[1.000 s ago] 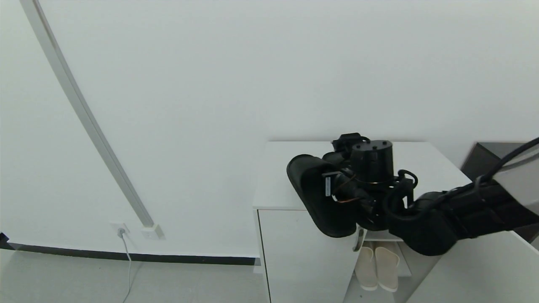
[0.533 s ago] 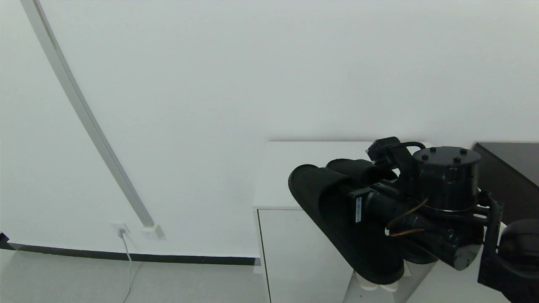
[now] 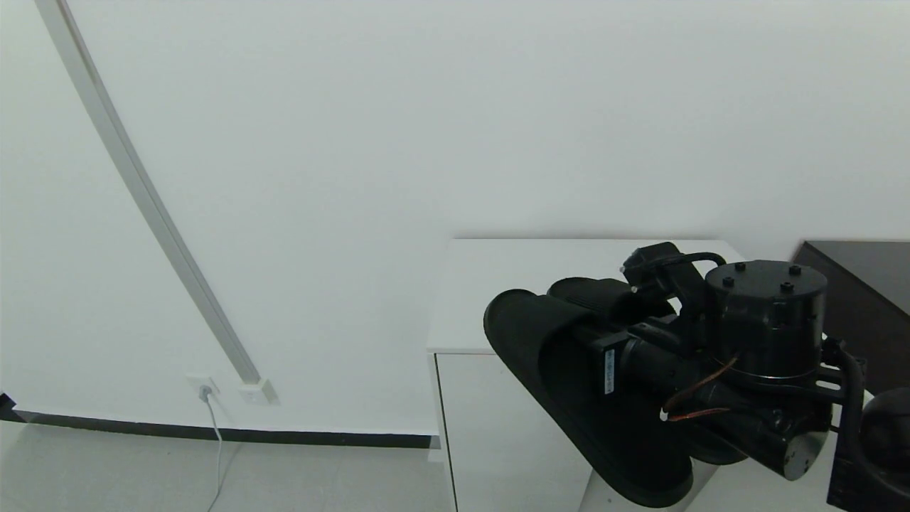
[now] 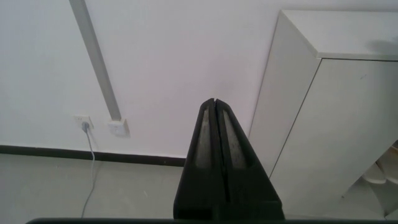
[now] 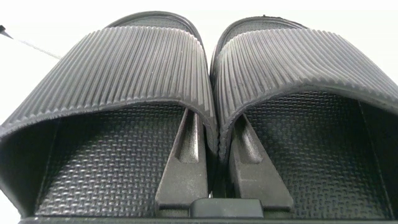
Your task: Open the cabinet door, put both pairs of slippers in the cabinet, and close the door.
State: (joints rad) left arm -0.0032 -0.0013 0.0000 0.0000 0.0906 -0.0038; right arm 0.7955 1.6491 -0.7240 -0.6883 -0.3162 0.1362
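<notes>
A big white wall point(image 3: 355, 142) is behind it all. A white cabinet point(image 3: 498, 299) stands against it. The black slippers point(image 3: 561, 355) are up in the air in front of the cabinet, near its top front edge, side by side. The right gripper point(image 5: 216, 124) has one finger inside each slipper and pinches their two inner sides together. The left gripper point(image 4: 214, 109) is off to the cabinet's side, its fingers pressed flat together with nothing between them. A small wall socket point(image 3: 204, 387) with a cord sits low on the wall.
</notes>
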